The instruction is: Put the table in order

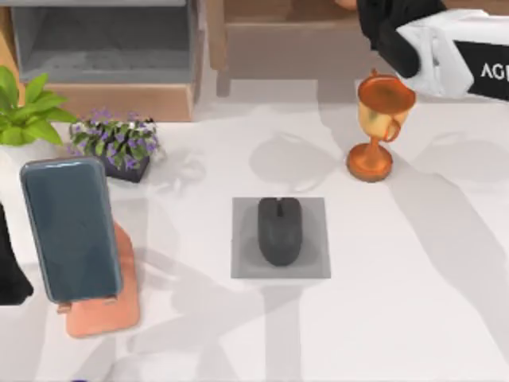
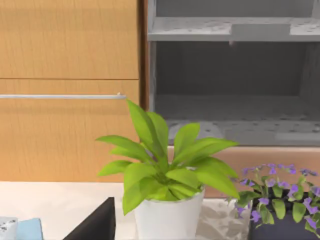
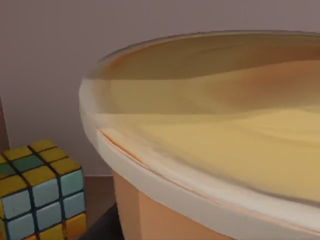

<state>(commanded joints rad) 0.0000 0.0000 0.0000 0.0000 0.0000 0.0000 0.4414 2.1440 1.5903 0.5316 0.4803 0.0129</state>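
White right arm [image 1: 457, 52], black joint, lettered.

In the top view, the green plant [image 1: 28, 111] is cut off by the left edge, its pot barely showing. The phone [image 1: 71, 229] hides most of its orange stand [image 1: 107, 306]. The right arm [image 1: 445, 48] runs off the upper right corner. In the right wrist view the cube [image 3: 37, 192] is cropped at the edge, and the tan bowl rim [image 3: 200, 140] is blurred
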